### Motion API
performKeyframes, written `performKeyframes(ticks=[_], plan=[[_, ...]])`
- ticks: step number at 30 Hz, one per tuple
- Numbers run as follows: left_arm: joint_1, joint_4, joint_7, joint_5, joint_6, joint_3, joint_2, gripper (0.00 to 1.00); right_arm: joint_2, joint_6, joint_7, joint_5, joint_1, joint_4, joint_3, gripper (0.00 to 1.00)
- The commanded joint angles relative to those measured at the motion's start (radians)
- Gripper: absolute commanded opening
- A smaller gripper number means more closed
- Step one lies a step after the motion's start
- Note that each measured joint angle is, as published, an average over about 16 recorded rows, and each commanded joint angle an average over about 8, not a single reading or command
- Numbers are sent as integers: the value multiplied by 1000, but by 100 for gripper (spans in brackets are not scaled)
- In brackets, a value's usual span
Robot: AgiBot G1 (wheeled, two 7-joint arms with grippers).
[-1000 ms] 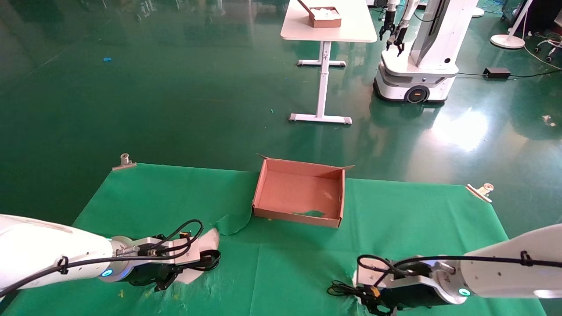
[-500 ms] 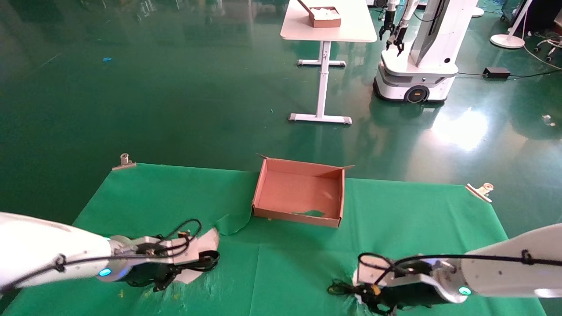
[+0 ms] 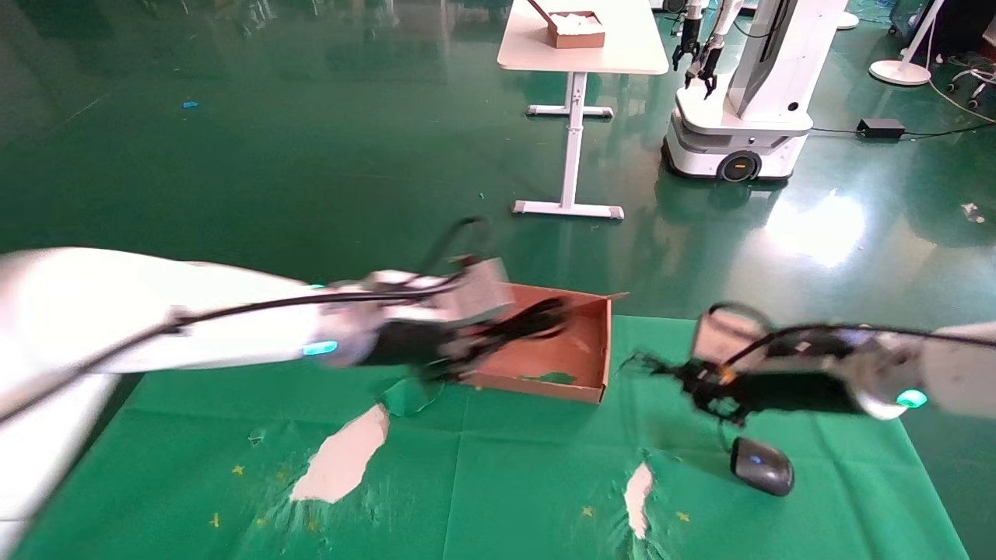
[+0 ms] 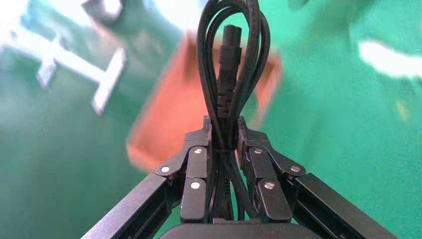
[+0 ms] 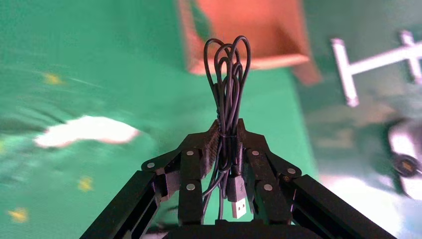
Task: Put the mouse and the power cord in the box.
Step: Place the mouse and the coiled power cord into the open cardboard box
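Left claw: your left claw (image 3: 467,350) sits at centre frame in the head view, over the near-left edge of the box (image 3: 591,365), clamped on the power cord (image 3: 529,320); the left wrist view shows the pads pinching the bundled loops at their waist.
Power cord: the loops stick out ahead of the claw, over the box floor, with the plug end inside the loop.
Right claw: your right claw (image 3: 704,381) is at right of centre, clamped on the mouse's thin coiled cable (image 5: 228,89), USB plug hanging by the pads.
Mouse: the mouse (image 3: 762,465) itself lies or hangs low at lower right, over the green cloth and well outside the box; whether it touches the cloth you cannot tell.
Doing it well: carry the cord fully past the near wall before you let go, so no loop drapes over the rim. For the mouse, lift enough that the dangling body clears the box wall.
Bench: the bench (image 3: 506,482) wears a green cloth, torn to white in patches at lower left and lower centre.
Room: glossy green floor, a white table (image 3: 580,47) at top centre, another robot (image 3: 739,101) at upper right.
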Motion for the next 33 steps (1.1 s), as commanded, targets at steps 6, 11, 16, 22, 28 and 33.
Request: performKeyframes(ticks=[6, 11, 16, 22, 28, 33], plan=[[27, 133, 213, -5, -264, 123, 120, 0, 81, -1, 50, -21, 33, 48, 28, 0], [41, 191, 281, -32, -445, 288, 125, 46, 138, -21, 83, -27, 35, 96, 40, 0], [24, 220, 253, -87, -532, 405, 125, 100, 159, -25, 105, -31, 29, 125, 44, 0], [-5, 234, 220, -149, -581, 511, 124, 100, 143, -15, 112, -23, 35, 137, 49, 0], [-27, 242, 199, -199, -615, 589, 124, 100, 133, -14, 98, 5, 59, 150, 62, 0], [-42, 251, 183, -234, -638, 636, 123, 100, 133, -17, 89, 29, 69, 168, 72, 0]])
